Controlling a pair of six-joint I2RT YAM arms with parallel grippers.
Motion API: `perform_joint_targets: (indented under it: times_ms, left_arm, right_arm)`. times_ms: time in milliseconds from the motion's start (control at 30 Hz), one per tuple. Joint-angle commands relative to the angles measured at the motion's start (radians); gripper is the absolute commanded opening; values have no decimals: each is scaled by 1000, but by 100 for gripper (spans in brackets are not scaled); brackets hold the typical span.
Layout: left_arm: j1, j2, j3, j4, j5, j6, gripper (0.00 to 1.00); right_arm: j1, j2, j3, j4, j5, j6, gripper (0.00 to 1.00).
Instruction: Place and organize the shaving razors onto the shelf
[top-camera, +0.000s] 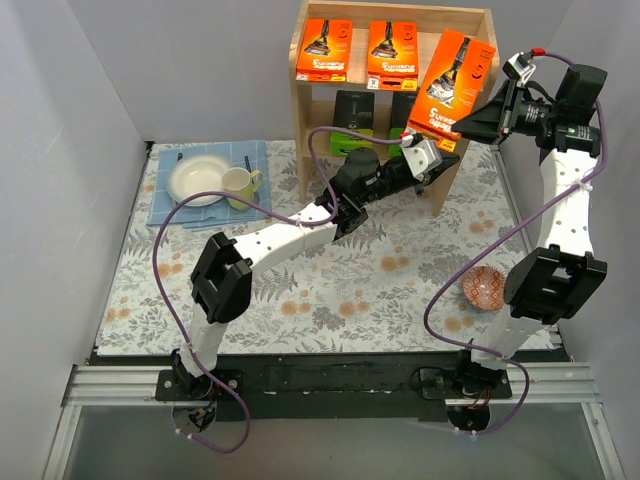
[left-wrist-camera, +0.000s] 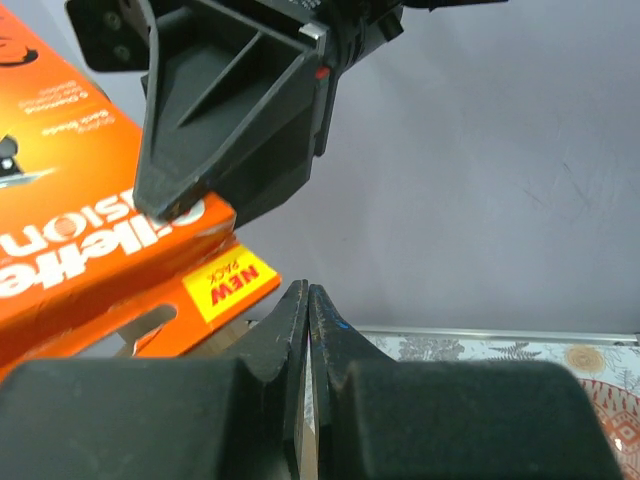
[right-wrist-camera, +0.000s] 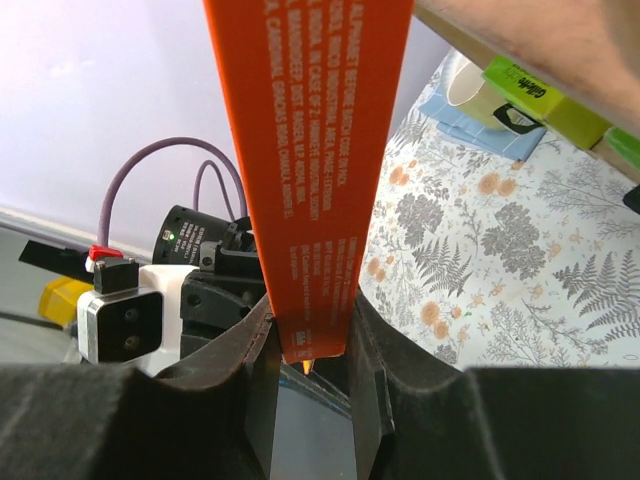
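Flat glossy orange pack (top-camera: 455, 85) was clamped edge-on in right gripper (right-wrist-camera: 310, 355), left gripper (left-wrist-camera: 308, 320), black, wedge-shaped, sat closed, empty, beside pale wood shelf (top-camera: 299, 110).

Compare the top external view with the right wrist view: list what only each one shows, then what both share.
Only the top external view shows the shelf whole, the left orange pack and middle orange pack standing on its top tier, the plate and the red bowl. Only the right wrist view shows the fine print on the third orange pack. Both show that pack held, the mug, a green pack on the lower tier, and the floral cloth.
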Motion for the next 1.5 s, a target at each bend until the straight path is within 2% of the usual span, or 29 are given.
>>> perform_joint_targets:
  times_ms: [0,333,400,533,567,633,667,767,900,1233,1300,1367,1433,1467]
  left_arm:
    - [-11,-14,27,37,-35,35,0]
    - [-14,-19,24,63,-57,84,0]
    - [-14,-17,26,65,-60,87,0]
    - [-15,-14,38,65,-57,95,0]
    - [-20,-11,39,65,-55,95,0]
    - [-25,-8,49,66,-54,95,0]
    - [-28,-6,50,68,-54,95,0]
    - [-34,1,67,66,-46,96,0]
    - [-40,21,105,61,-43,99,0]
    - [-46,95,225,43,-45,128,0]
    - [-46,60,207,39,-39,86,0]
    - [-48,-12,110,-6,4,58,0]
    - [-51,-159,-58,-61,79,36,4]
    - [-52,-210,-127,-83,99,29,9]
  right_arm:
    - [6,-15,-1,57,-43,19,1]
    - [4,33,13,69,-32,37,1]
    - [1,36,13,80,-31,49,10]
    - [-8,39,36,98,-29,63,16]
    - [-17,39,45,102,-26,65,25]
    - [-26,37,51,106,-25,72,33]
    - [-36,37,53,112,-26,75,42]
    - [-59,30,57,121,-31,83,52]
    - [-88,16,64,123,-25,92,58]
    - [-152,-27,29,158,-36,129,60]
    - [-172,-47,9,157,-48,123,60]
    - [-207,-73,-62,190,-63,102,60]
    - [-238,-133,-160,296,-117,141,62]
    - [-244,-159,-273,497,-134,187,69]
